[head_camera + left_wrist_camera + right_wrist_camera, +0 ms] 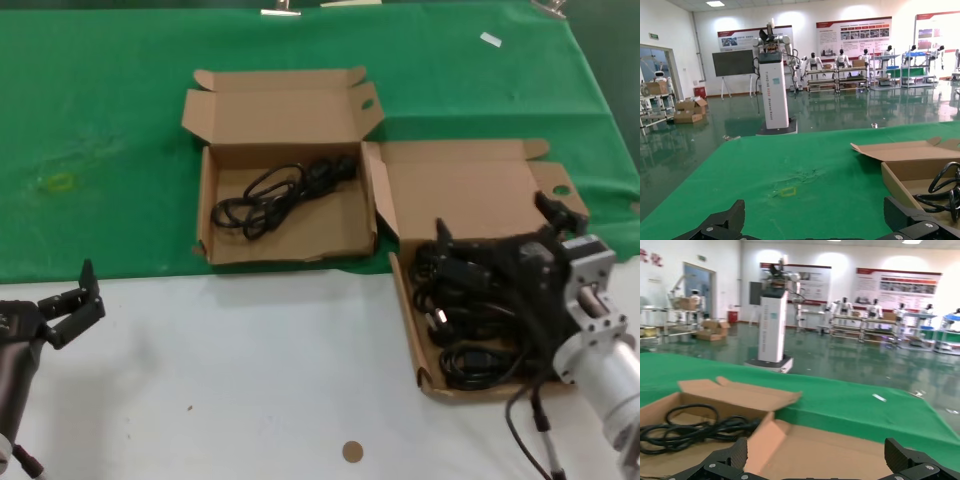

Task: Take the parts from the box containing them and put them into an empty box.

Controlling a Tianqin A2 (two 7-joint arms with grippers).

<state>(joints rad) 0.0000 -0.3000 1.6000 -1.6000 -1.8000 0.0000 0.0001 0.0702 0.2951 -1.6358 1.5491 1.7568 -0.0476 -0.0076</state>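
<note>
We see the box containing the parts (455,200), an open brown cardboard mailer, lying directly under the right end effector (497,232), with its lid folded back flat onto the green cloth (110,110) beyond the fingers. Its tray is crowded with black cables (470,310), coiled and heaped against one another. The right end effector hangs over the far part of that heap with its two dark fingers spread wide; in the right wrist view both fingertips (912,460) stand well apart and nothing lies between them. We cannot tell from the head view whether the fingers touch the cables below. To the left of the right end effector, and a little farther from the robot, sits the other box (285,215), its side wall just beside the first box's lid. It is a matching open mailer with the lid lying flat at the back, and one coiled black cable (285,190) already rests on its floor. The left end effector (72,302) waits well apart from both boxes, over the white part of the bench (250,370) at the robot's left, its fingers open and holding nothing.
</note>
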